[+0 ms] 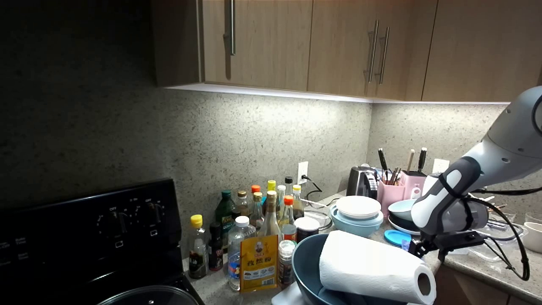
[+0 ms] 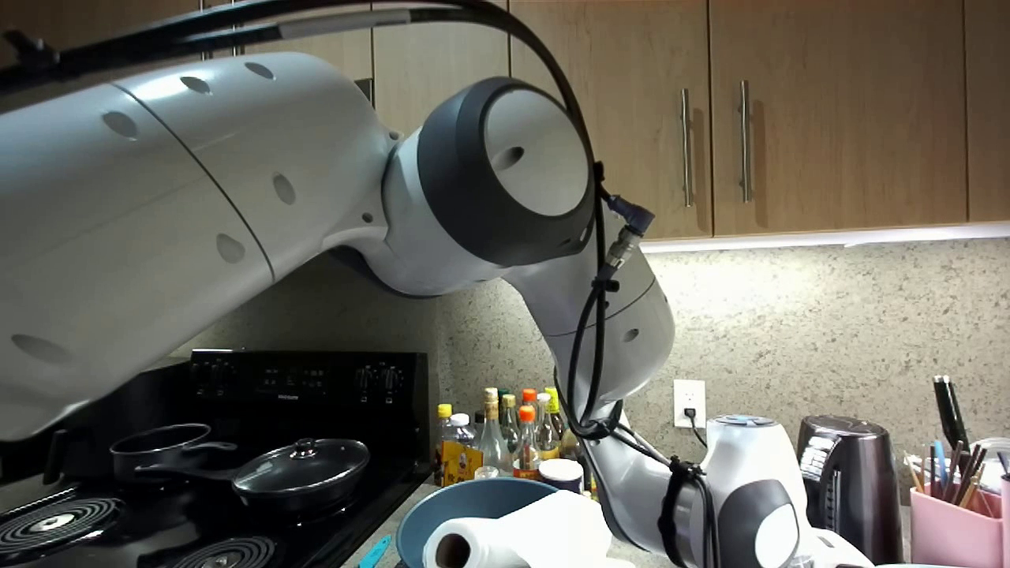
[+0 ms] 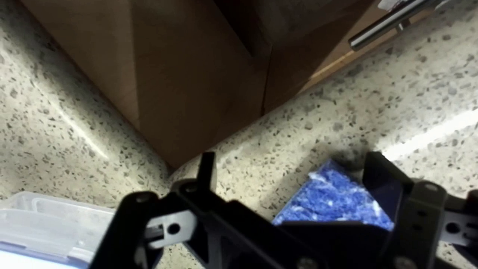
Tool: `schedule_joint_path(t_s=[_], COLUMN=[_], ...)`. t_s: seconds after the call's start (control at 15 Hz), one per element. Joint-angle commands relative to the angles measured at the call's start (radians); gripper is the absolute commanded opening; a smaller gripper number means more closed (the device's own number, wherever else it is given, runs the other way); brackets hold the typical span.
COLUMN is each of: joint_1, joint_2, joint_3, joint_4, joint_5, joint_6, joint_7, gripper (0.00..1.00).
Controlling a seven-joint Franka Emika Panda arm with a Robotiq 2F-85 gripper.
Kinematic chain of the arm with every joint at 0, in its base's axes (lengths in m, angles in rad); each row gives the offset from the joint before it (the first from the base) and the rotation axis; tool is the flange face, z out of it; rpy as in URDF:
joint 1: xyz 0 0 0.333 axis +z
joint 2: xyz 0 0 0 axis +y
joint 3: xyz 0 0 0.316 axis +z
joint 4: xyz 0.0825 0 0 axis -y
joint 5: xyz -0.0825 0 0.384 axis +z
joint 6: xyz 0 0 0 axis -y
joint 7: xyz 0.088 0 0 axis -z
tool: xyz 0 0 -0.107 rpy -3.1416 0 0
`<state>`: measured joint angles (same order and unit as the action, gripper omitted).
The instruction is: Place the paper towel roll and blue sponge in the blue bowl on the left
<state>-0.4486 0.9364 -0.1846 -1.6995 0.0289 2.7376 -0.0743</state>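
I am in a kitchen. I see a black stove (image 2: 316,402) with coil burners (image 2: 55,521), carrying a pot (image 2: 150,461) and a lidded pan (image 2: 304,477). Wooden cupboards (image 2: 836,118) hang above my speckled countertop (image 3: 373,108), which holds bottles (image 1: 271,220), stacked bowls (image 1: 358,228) and a pink block (image 1: 410,182) with knife handles (image 1: 422,160) sticking up. A paper towel roll (image 1: 372,267) rests in a blue bowl (image 1: 304,262).

The blue bowl (image 1: 306,262) looks smooth, the paper towel roll (image 1: 377,267) matt. The blue sponge (image 3: 332,198), at the wrist view's four o'clock, looks rough.
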Motion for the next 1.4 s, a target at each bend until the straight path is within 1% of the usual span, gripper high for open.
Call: schedule_joint_path(t_s=[0.0,0.07,0.27,0.33,0.53,0.8,0.87,0.93,1.0,1.27,1.33], joint_1=[-0.01,0.002,0.001,0.032,0.092,0.125,0.135,0.131,0.12,0.12,0.115], joint_2=[0.015,0.01,0.014,0.011,-0.001,0.01,0.012,0.014,0.012,0.014,0.023], joint_3=[0.003,-0.003,-0.003,-0.029,-0.054,-0.06,-0.071,-0.069,-0.049,-0.056,-0.05], joint_4=[0.038,0.023,0.032,0.036,0.048,0.086,0.091,0.092,0.089,0.091,0.097], joint_5=[-0.004,0.006,0.006,-0.004,-0.016,-0.009,-0.006,0.0,-0.005,-0.005,-0.001], joint_6=[-0.038,-0.016,-0.025,-0.044,-0.044,-0.062,-0.079,-0.088,-0.063,-0.074,-0.065], joint_7=[-0.033,-0.005,-0.005,0.026,0.062,0.09,0.113,0.121,0.089,0.1,0.098], gripper=[1.0,1.0,1.0,1.0,1.0,1.0,1.0,1.0,1.0,1.0,1.0])
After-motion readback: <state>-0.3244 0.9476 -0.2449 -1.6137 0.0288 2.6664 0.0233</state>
